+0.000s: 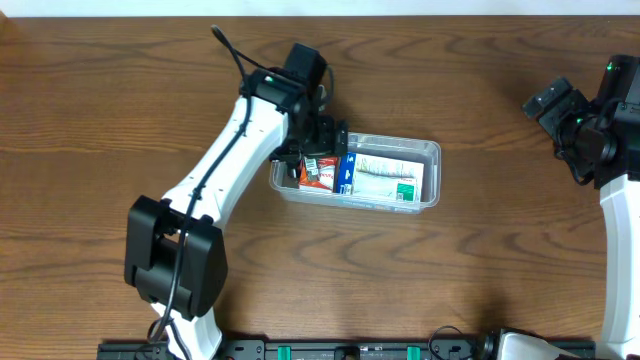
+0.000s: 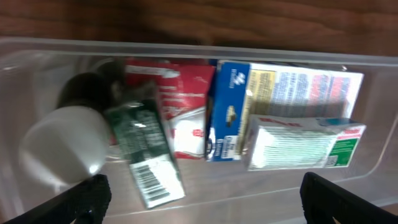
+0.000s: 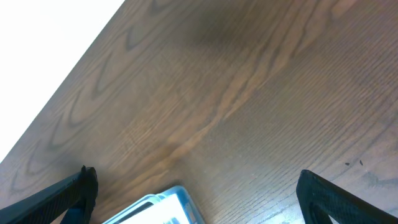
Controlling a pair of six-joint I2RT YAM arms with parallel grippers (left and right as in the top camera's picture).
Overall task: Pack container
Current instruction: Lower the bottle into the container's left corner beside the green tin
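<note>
Left claw [image 1: 322, 148] (wide open) above the filled container [image 1: 431, 172]

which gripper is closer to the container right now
Left. The left gripper hangs open directly over the left end of the container. The right gripper, also open, is far off to the right over the table, well apart from it.

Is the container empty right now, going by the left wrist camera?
No, the container already holds a red box, a blue-and-white box and a green-labelled packet side by side.
</note>
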